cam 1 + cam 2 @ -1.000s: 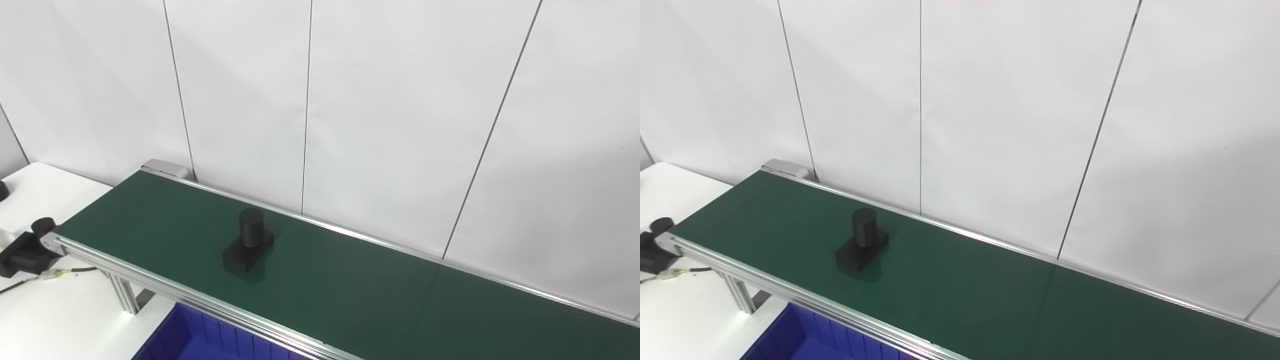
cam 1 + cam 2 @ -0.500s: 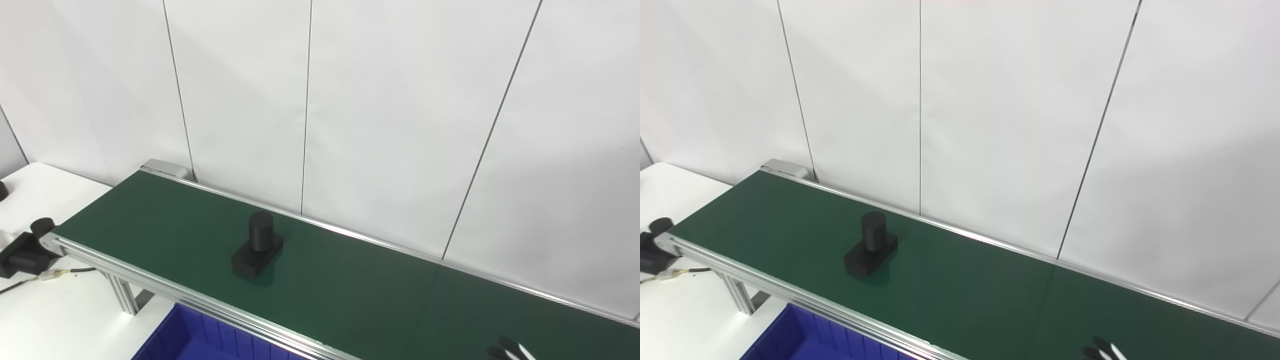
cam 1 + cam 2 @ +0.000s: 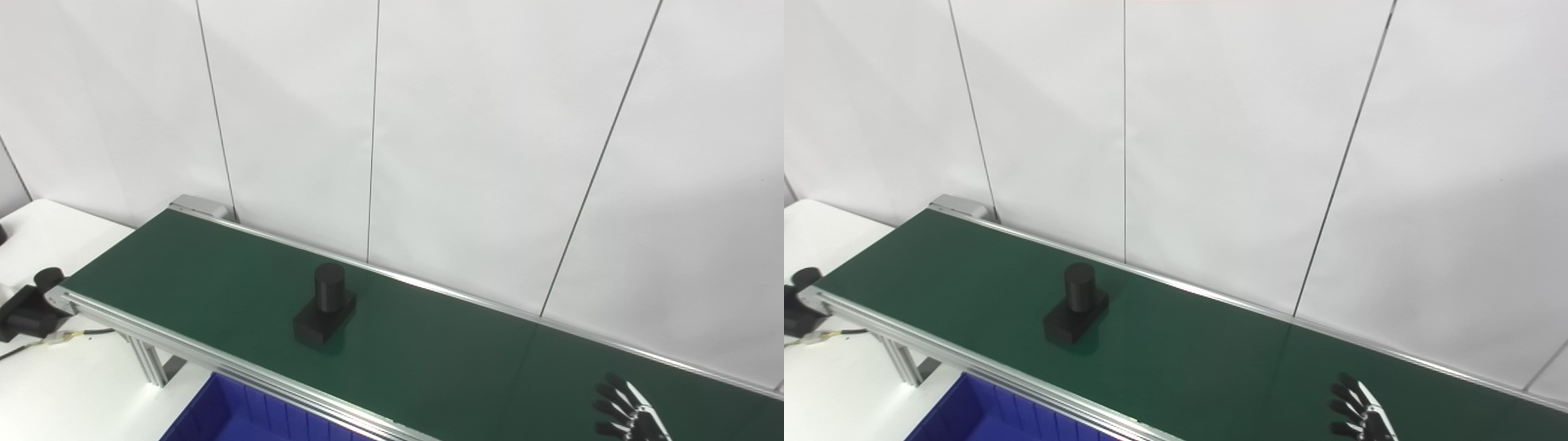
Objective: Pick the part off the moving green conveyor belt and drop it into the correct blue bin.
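Green conveyor belt (image 3: 184, 275) along white panelled wall (image 3: 478, 135); right hand (image 3: 631, 411) empty, fingers spread.

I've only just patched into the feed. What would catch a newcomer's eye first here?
The black part, a cylinder upright on a flat block, sits alone on the green conveyor belt, left of the middle. At the lower right, the right hand enters over the belt with fingers spread, well clear of the part. A corner of the blue bin shows below the belt's near rail.
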Tool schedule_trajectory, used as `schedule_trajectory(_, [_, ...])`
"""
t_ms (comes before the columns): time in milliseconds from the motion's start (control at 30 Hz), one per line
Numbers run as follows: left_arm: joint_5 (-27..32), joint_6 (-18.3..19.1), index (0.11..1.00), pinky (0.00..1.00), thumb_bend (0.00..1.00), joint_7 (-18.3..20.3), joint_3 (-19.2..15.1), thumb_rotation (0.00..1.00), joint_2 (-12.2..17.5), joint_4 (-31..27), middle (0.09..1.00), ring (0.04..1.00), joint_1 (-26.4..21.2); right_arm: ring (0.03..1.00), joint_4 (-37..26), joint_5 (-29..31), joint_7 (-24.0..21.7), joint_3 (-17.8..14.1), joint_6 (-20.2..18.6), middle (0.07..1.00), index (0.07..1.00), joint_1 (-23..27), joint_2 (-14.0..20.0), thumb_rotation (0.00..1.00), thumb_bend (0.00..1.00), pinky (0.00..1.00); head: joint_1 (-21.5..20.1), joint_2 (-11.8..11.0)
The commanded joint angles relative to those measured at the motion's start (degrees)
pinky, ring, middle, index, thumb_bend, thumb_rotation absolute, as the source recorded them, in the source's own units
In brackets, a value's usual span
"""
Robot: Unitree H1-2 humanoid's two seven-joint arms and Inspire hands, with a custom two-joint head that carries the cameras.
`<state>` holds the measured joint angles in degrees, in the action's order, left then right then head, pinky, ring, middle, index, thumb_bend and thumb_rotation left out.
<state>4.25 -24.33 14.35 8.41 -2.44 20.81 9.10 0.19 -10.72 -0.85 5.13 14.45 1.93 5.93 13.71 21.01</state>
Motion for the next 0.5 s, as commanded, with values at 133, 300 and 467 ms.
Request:
schedule_trajectory(133, [-0.1,-2.6,0.759,0.59,0.99,0.3,0.2,0.20,-0.5,-0.5,0.732,0.680,-1.4,0.825,3.4,1.1,-0.5,0.0,-0.3,0.850,0.877,4.5,-0.5,0.26,0.58,0.74,-0.3,0.1])
schedule_trajectory(300, [-0.3,-2.5,0.760,0.58,0.99,0.2,0.2,0.21,-0.5,-0.4,0.730,0.679,-1.4,0.838,5.2,1.1,-0.6,0.1,0.2,0.855,0.876,5.6,-0.5,0.25,0.60,0.76,-0.5,0.1])
schedule_trajectory(467, [-0.3,-2.5,0.761,0.58,0.98,0.3,0.3,0.21,-0.5,-0.3,0.732,0.682,-1.6,0.844,5.0,0.9,-1.0,0.2,-0.5,0.857,0.875,6.4,-0.4,0.27,0.62,0.78,-0.9,0.3])
